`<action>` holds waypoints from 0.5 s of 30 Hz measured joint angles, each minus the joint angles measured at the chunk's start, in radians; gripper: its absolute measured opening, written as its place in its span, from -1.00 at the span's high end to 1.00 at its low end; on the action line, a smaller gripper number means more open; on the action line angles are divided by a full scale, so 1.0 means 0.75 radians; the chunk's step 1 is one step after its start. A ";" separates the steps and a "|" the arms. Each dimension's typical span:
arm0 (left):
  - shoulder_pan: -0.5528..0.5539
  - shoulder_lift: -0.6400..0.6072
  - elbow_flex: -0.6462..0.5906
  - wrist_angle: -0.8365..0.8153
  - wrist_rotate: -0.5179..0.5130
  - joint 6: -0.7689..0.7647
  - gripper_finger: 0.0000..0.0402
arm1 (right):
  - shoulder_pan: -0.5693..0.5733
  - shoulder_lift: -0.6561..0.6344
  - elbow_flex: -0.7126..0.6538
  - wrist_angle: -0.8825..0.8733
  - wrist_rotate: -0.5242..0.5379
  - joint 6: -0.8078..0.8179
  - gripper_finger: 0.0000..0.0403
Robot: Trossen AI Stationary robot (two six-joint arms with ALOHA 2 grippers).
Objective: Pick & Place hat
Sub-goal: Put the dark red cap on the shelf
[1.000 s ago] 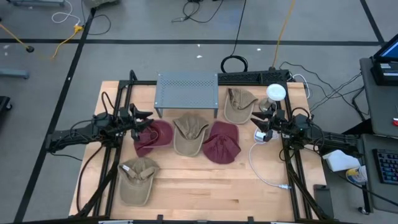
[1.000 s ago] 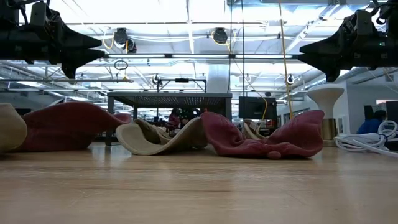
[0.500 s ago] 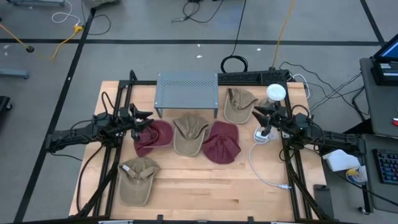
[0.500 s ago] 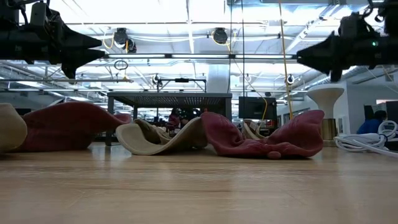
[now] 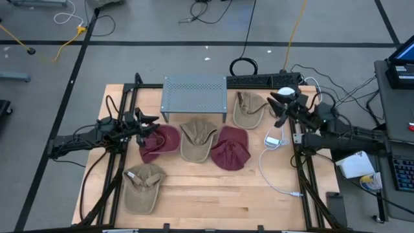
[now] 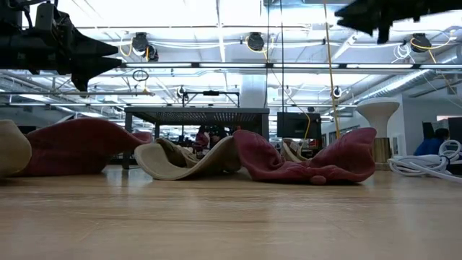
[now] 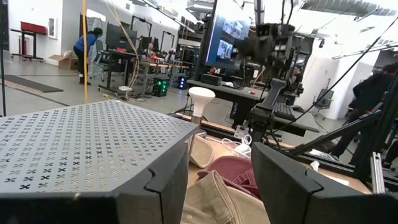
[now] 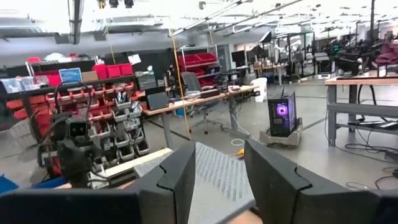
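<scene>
the task looks to be near its start, as i judge it: no hat is in any gripper and none lies on the grey perforated shelf (image 5: 194, 92) at the back of the worktop (image 5: 213, 194). all five hats rest on the wood. a tan hat (image 5: 248, 109) lies just beside the shelf at the back right. in the middle row a maroon hat (image 5: 160, 141), a second tan hat (image 5: 198, 138) and a second maroon hat (image 5: 231, 147) lie close together, their edges touching or overlapping. a third tan hat (image 5: 143, 186) lies alone at the front left.

the left gripper (image 5: 147, 125) hangs above the edge of the first maroon hat. its fingers (image 7: 165, 186) stand apart with a clear gap, and nothing is between them.

the right gripper (image 5: 277, 103) is raised high, between the back tan hat and a white round object (image 5: 287, 96). its fingers (image 8: 171, 180) are also apart and hold nothing, touching no hat.

picking, carrying and placing are all left to do.
</scene>
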 joint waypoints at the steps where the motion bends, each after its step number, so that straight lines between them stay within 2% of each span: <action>1: 0.000 0.000 0.000 0.000 0.000 0.000 0.11 | 0.000 0.035 0.048 -0.027 0.000 0.000 0.36; 5: 0.000 0.000 0.000 0.000 0.000 0.000 0.11 | 0.000 0.182 0.234 -0.187 -0.005 0.026 0.36; 9: 0.000 0.000 0.000 0.000 0.000 0.000 0.11 | 0.001 0.328 0.430 -0.444 -0.018 0.114 0.36; 15: 0.000 0.000 0.000 0.000 0.000 0.000 0.11 | 0.003 0.530 0.746 -0.874 -0.158 0.234 0.36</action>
